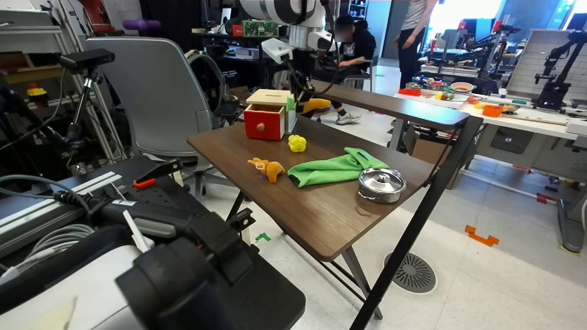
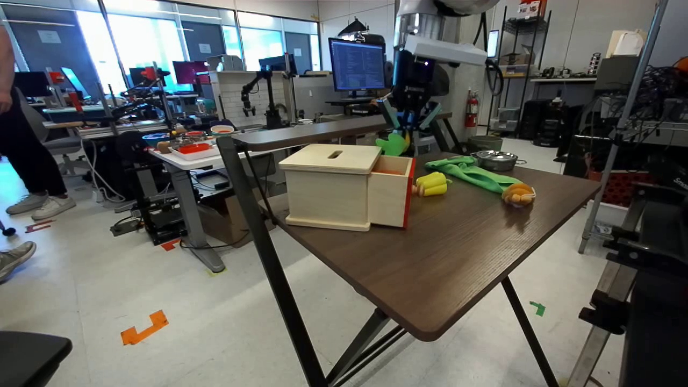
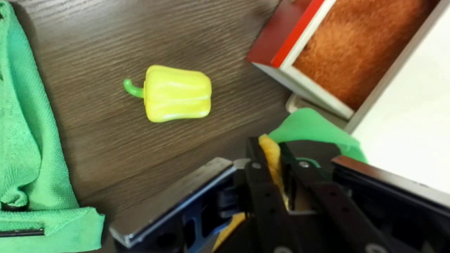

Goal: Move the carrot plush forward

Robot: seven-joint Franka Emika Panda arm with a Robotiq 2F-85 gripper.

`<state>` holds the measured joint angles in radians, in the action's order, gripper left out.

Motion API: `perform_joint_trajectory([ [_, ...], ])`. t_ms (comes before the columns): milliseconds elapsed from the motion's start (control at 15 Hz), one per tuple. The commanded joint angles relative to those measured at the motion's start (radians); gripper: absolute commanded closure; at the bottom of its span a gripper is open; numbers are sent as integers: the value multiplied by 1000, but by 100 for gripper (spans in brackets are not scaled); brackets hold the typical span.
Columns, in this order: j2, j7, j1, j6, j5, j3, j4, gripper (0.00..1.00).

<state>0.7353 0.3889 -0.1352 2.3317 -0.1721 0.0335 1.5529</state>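
The carrot plush, with a yellow-orange body (image 1: 316,105) and green tuft (image 2: 394,145), hangs in my gripper beside the box, above the far part of the table. In the wrist view my gripper (image 3: 268,144) is shut on the carrot plush (image 3: 271,153); its yellow body is pinched between the two fingers. The green tuft sticks out past the fingertips near the box, and another yellow part shows behind the left finger. The rest of the plush is hidden by the fingers. The gripper also shows in an exterior view (image 2: 413,128).
A wooden box with an open red-fronted drawer (image 1: 263,123) stands beside the gripper. A yellow pepper (image 3: 177,94), a green cloth (image 1: 337,170), a lidded metal pot (image 1: 382,185) and a stubby orange piece (image 2: 519,194) lie on the brown table (image 1: 316,220). A raised shelf (image 1: 390,107) runs behind.
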Motion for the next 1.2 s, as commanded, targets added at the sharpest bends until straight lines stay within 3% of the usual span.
perform_joint_trajectory([
  [0, -152, -20, -28, -24, 40, -16, 175, 97],
  [467, -294, -66, -39, -87, 84, -56, 375, 97],
  [1133, -255, -115, -45, -83, 138, -64, 489, 97],
])
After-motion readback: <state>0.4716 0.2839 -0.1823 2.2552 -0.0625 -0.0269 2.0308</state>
